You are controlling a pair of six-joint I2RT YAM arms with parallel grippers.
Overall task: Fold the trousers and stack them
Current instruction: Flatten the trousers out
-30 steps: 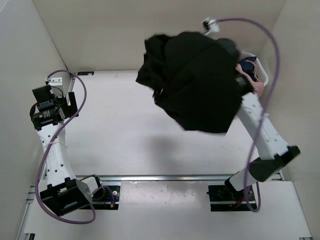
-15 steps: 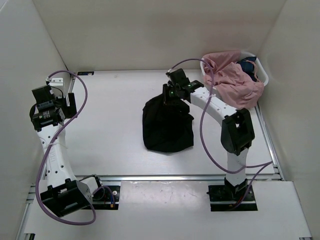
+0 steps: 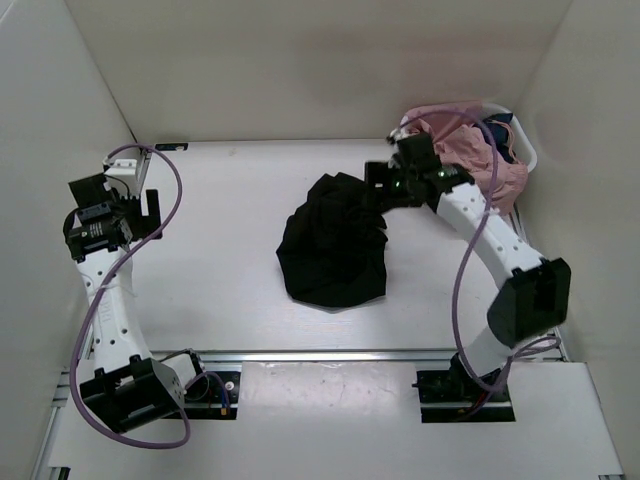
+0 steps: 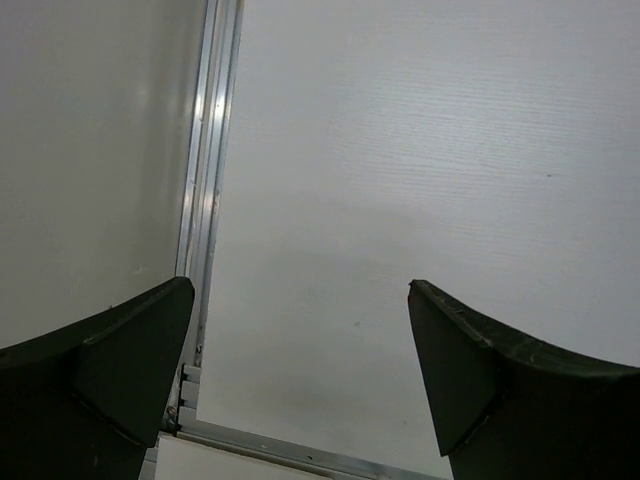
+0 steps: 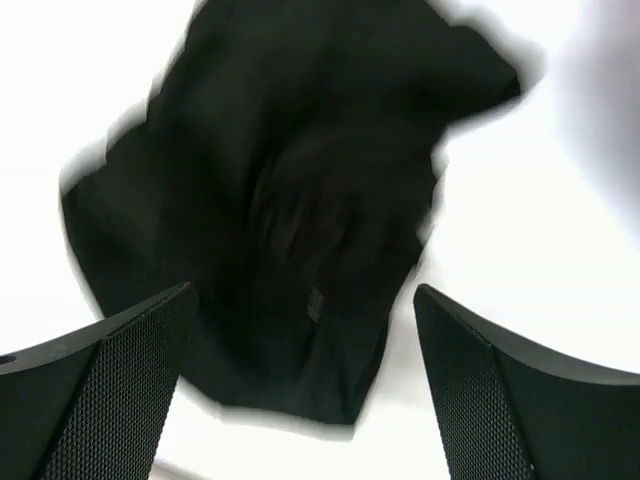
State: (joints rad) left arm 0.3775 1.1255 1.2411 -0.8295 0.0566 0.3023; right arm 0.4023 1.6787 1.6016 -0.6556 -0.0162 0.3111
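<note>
The black trousers (image 3: 335,245) lie in a crumpled heap on the middle of the table, nothing holding them. My right gripper (image 3: 373,190) is moving fast well above the heap's far right edge, open. In the right wrist view the trousers (image 5: 290,200) fill the space below my right gripper (image 5: 303,300), and the mesh fingers (image 5: 120,370) stand wide apart with nothing between them. My left gripper (image 3: 145,212) is far off at the table's left side, open, and its wrist view shows my left gripper (image 4: 300,295) over bare table only.
A white basket (image 3: 527,152) stands at the back right corner, holding a pink garment (image 3: 468,152) and a dark blue garment (image 3: 500,135). White walls enclose the table on three sides. A metal rail (image 4: 205,200) runs along the left edge.
The right gripper opened and let go of the trousers, which slumped into a heap on the table. The right arm drew back toward the basket. The left arm barely moved.
</note>
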